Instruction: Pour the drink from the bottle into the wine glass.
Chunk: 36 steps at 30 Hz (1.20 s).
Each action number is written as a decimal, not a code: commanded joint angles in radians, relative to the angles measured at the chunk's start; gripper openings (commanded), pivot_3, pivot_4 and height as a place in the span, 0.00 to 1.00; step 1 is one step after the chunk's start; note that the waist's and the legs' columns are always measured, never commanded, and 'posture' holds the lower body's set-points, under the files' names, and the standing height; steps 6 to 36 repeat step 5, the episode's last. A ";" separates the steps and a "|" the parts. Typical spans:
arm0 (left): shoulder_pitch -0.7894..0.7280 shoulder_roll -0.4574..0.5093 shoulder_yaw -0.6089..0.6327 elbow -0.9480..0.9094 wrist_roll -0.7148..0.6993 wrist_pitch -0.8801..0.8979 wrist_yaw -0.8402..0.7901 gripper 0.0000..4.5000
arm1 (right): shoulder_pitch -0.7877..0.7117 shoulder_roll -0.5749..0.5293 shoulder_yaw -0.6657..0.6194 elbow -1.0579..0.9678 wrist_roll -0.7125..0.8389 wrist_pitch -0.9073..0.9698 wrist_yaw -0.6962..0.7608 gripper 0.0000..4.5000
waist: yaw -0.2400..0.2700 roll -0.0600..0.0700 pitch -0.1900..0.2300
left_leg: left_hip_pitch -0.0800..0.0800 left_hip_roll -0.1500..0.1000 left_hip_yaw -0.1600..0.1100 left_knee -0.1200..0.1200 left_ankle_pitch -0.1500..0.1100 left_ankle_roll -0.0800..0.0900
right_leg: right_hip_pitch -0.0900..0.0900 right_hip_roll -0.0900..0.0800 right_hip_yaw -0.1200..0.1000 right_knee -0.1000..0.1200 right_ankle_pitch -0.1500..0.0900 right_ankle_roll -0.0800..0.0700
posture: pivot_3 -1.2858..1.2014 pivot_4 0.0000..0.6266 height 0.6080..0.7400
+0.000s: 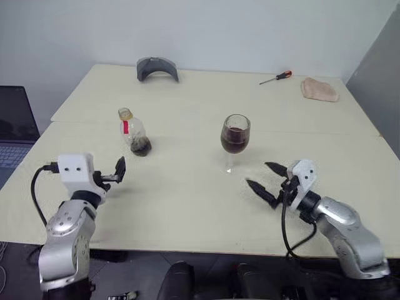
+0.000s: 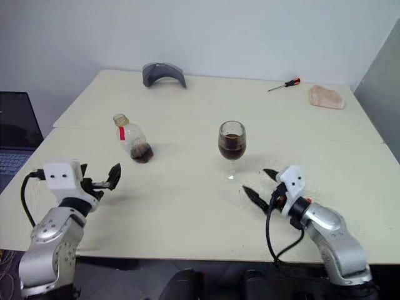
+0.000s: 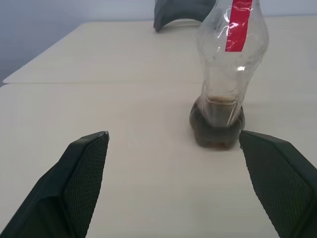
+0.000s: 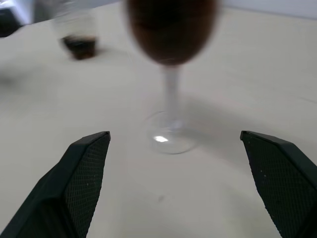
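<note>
— Gaping wide, both the left gripper point(image 1: 119, 172) and right gripper point(image 1: 270, 182) held nothing and touched nothing?

— Yes. The bottle point(image 1: 133, 132) stood ahead of the left one, the glass point(image 1: 235, 141) before the right.

— Pour done?

— Apparently; most drink point(image 1: 234, 140) sat in the glass, dregs in the bottle.

We count one bottle point(image 1: 133, 132), one glass point(image 1: 235, 141), one screwdriver point(image 1: 276, 77), one cloth point(image 1: 319, 89) and one grey curved object point(image 1: 157, 68) on the desk point(image 1: 187, 200). One laptop point(image 1: 15, 128) sits off its left edge. We see two claws, left point(image 1: 115, 172) and right point(image 1: 269, 181).
</note>
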 commanded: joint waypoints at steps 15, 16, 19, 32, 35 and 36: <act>0.038 -0.039 -0.007 -0.056 0.011 -0.096 0.001 0.99 | -0.084 0.075 -0.041 0.081 -0.018 -0.125 -0.052 1.00 | 0.000 0.000 0.000 | 0.000 0.000 0.001 0.000 0.000 0.000 | 0.000 0.000 0.001 0.000 0.000 0.000 | 0.52 0.24 1.00; 0.038 -0.039 -0.007 -0.056 0.011 -0.096 0.001 0.99 | -0.084 0.075 -0.041 0.081 -0.018 -0.125 -0.052 1.00 | 0.000 0.000 0.000 | 0.000 0.000 0.001 0.000 0.000 0.000 | 0.000 0.000 0.001 0.000 0.000 0.000 | 0.52 0.24 1.00; 0.038 -0.039 -0.007 -0.056 0.011 -0.096 0.001 0.99 | -0.084 0.075 -0.041 0.081 -0.018 -0.125 -0.052 1.00 | 0.000 0.000 0.000 | 0.000 0.000 0.001 0.000 0.000 0.000 | 0.000 0.000 0.001 0.000 0.000 0.000 | 0.52 0.24 1.00; 0.038 -0.039 -0.007 -0.056 0.011 -0.096 0.001 0.99 | -0.084 0.075 -0.041 0.081 -0.018 -0.125 -0.052 1.00 | 0.000 0.000 0.000 | 0.000 0.000 0.001 0.000 0.000 0.000 | 0.000 0.000 0.001 0.000 0.000 0.000 | 0.52 0.24 1.00; 0.038 -0.039 -0.007 -0.056 0.011 -0.096 0.001 0.99 | -0.084 0.075 -0.041 0.081 -0.018 -0.125 -0.052 1.00 | 0.000 0.000 0.000 | 0.000 0.000 0.001 0.000 0.000 0.000 | 0.000 0.000 0.001 0.000 0.000 0.000 | 0.52 0.24 1.00; 0.038 -0.039 -0.007 -0.056 0.011 -0.096 0.001 0.99 | -0.084 0.075 -0.041 0.081 -0.018 -0.125 -0.052 1.00 | 0.000 0.000 0.000 | 0.000 0.000 0.001 0.000 0.000 0.000 | 0.000 0.000 0.001 0.000 0.000 0.000 | 0.52 0.24 1.00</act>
